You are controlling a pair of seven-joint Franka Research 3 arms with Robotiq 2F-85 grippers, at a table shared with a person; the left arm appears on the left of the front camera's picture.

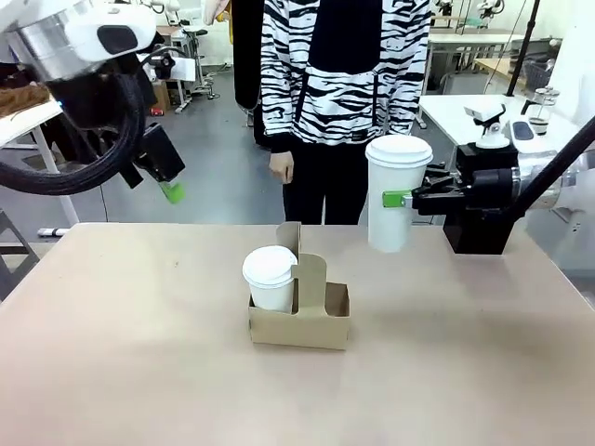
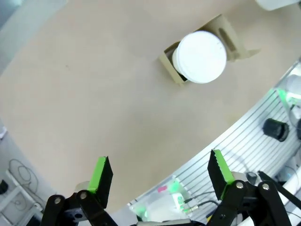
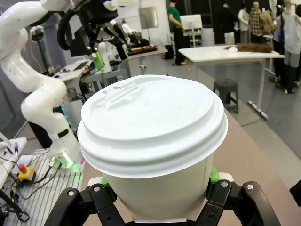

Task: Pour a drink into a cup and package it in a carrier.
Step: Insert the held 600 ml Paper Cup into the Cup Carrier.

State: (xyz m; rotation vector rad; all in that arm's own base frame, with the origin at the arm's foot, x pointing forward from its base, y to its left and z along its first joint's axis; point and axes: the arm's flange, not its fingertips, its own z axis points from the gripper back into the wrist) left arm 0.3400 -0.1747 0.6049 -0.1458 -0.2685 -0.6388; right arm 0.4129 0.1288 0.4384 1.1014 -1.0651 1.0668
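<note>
Figure legend. The small brown cardboard carrier, a low box with an upright central handle tab, stood near the middle of the tan bench and served as the landmark. Its left pocket already held a tall white paper cup with a white plastic lid; the pocket to the right of the handle tab appeared empty. The right tool, black with green pads, was closed on a second lidded white paper cup, gripping it about mid-wall and holding it upright in the air, above and to the right of the carrier and on its far side, clear of the bench. In the right wrist view the held cup's lid sat level above the two green pads. The left tool hung above and well to the left of the carrier with its jaws spread wide and nothing between them; its wrist view looked down on the seated cup from a distance. A person in a black-and-white striped top stood beyond the carrier at the far edge of the bench. No drink was visible through the lids.

Step in hand, as judged: packaging, with the second cup on its way to the carrier. The next move would call for bringing the cup over the empty right pocket, keeping it vertical, lowering it past the handle tab, then releasing.
</note>
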